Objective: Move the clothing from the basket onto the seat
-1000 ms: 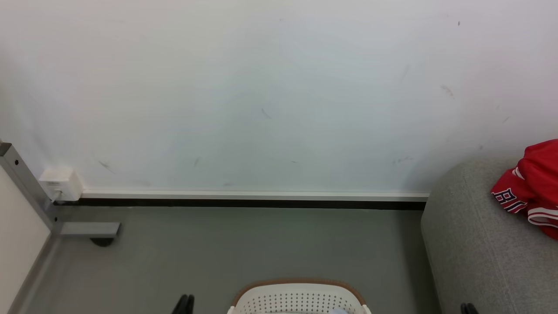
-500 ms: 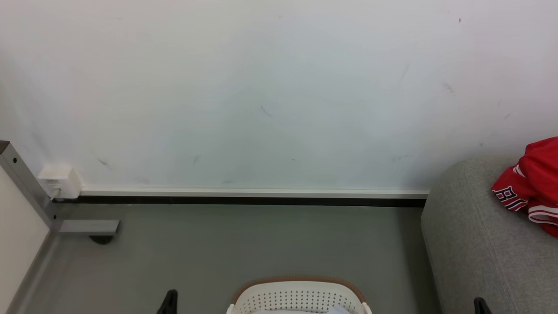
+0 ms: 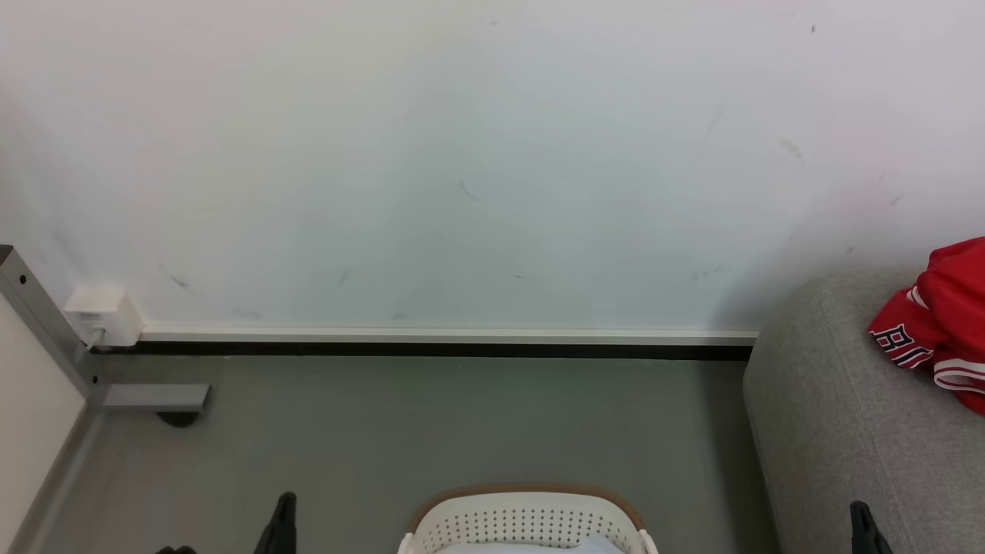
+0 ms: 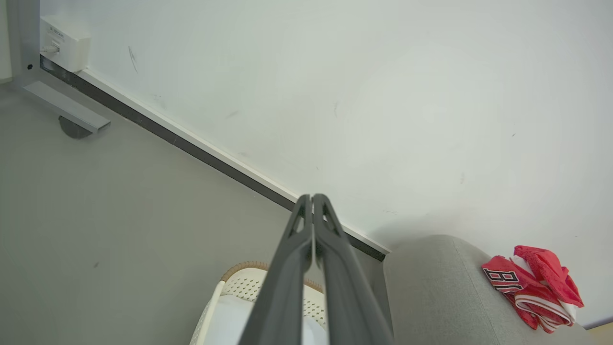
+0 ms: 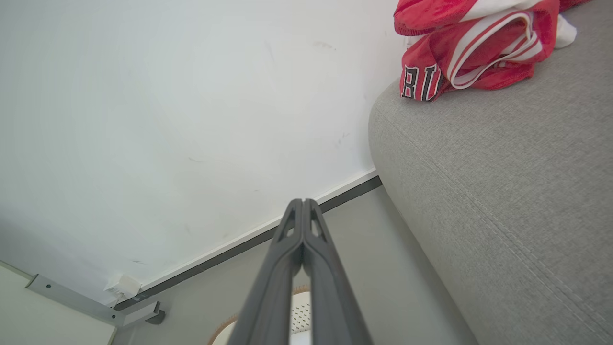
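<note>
Jaws on both arms are pressed shut tip to tip and hold nothing, as seen along the left gripper [image 4: 313, 197] and the right gripper [image 5: 303, 201].

Change over the last second: the jaws, slightly parted a second ago, have closed. In the head view each gripper has drawn outward, the left toward the lower left corner and the right toward the lower right, away from the basket [image 3: 531, 523]. The whole view has also shifted a little, which is the camera tipping. The jersey [image 3: 939, 323], basket and sofa [image 3: 839, 446] have not moved.

Reading for the task: the jersey lies crumpled on top of the sofa, near its wall-side edge and just behind its rounded end, free of both grippers. The transfer appears complete and the arms appear to be settling to rest.

The basket stands on the floor [image 3: 431, 423], near the sofa's end and well apart from the floor's wall edge. A pale cloth [image 3: 531, 548] lies inside it. This is judged not to be the task's clothing.

Count:
- one jersey
- one basket
- one sofa
- one pale cloth
- two grippers
- one white box [image 3: 104, 315] at the wall's foot, by the floor's left corner
- one grey metal frame [image 3: 154, 395] beside the box
</note>
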Controlling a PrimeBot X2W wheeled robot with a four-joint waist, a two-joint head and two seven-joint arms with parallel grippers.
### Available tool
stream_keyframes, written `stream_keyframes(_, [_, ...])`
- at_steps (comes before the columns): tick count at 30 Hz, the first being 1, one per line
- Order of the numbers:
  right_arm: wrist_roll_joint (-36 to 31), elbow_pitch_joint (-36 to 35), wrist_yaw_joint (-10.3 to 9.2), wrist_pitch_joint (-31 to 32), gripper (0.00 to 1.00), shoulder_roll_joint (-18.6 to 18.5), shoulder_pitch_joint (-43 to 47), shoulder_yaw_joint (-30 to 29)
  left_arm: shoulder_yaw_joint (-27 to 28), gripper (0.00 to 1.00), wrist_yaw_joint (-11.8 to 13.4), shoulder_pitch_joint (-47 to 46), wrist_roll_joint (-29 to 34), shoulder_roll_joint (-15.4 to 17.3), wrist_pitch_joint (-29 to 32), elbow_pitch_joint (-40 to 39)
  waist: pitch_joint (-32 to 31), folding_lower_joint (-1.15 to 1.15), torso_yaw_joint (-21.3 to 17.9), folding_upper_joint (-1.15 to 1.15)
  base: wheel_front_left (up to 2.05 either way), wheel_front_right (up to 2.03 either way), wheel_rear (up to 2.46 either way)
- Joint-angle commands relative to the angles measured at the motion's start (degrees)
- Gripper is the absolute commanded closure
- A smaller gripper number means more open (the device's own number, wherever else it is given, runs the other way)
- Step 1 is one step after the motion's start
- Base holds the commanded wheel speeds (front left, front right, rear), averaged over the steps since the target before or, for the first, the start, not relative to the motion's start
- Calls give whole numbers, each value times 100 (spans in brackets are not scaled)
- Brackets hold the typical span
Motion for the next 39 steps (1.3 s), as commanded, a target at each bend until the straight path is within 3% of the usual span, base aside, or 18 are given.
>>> stream_keyframes(1, [158,-95,-3,34,100,-42,-153,-39,41,100,-32,-152,-164,19,39,-91,2,0,0,0,0,0,0])
stream_keyframes(39, [2806,-211,-7,734,100,-57,-604,-234,408,100,-64,-522,-2897,28,740,-132,147,0,-25,0,0,0,0])
